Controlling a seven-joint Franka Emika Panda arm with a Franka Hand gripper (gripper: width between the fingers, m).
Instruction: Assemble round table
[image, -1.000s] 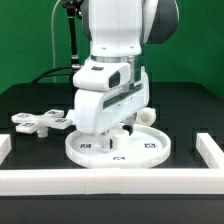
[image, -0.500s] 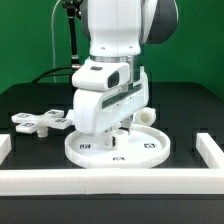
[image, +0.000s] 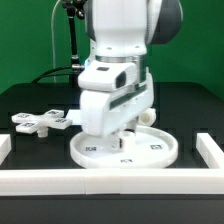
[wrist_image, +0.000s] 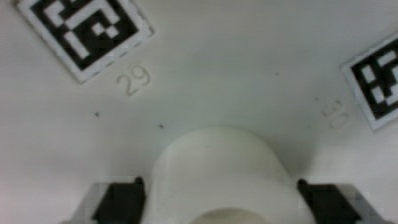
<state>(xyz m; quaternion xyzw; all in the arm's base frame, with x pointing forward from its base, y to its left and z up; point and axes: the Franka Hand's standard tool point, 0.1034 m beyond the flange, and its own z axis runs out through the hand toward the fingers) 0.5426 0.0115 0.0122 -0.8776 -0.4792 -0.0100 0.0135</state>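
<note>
On the black table (image: 25, 100) the disc (image: 152, 150) lies flat under the arm, with the base (image: 40, 121) well apart toward the exterior view's left. Your claw (wrist_image: 222, 200) grips the disc's raised hub between both fingers, upright near the disc's middle, between two tags. I judge you should slide the disc across the table toward the white frame's right corner.

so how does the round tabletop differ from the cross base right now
Shape: the round tabletop is a wide rimmed disc; the cross base is a smaller cross with square ends. Place: the tabletop lies under the claw, which grips the raised hub at its middle; the cross base lies apart at the exterior view's left, untouched. Both are white, tagged and flat on the black table.
</note>
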